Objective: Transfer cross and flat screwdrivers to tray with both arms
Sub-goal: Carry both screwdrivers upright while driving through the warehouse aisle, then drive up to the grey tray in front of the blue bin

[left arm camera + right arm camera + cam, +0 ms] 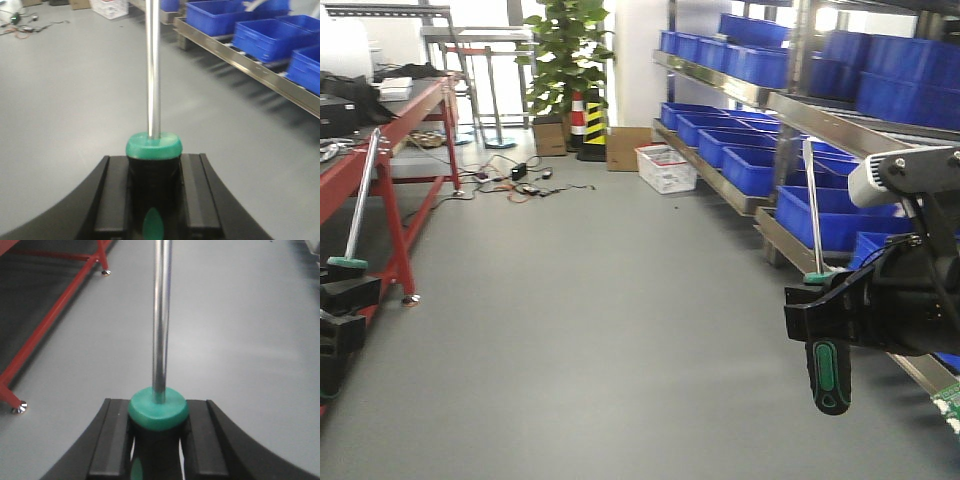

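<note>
In each hand there's a screwdriver clamped by its handle: left hand (154, 192) on the left screwdriver (152, 75), right hand (158, 440) on the right screwdriver (161, 315), shafts up over the floor (600, 330). No tray in view (can't tell cross from flat either). My worry: a swing clips the red bench (415, 108) or shelving (720, 82) and levers one loose

The screwdriver handle (828, 378) is green and black, its shaft (812, 210) silver; bins (750, 165) blue, workbench frame (395, 235) red, floor (600, 330) grey.

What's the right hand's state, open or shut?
Shut: the right hand clamps the screwdriver, both fingers pressed against its black handle below the green collar.
</note>
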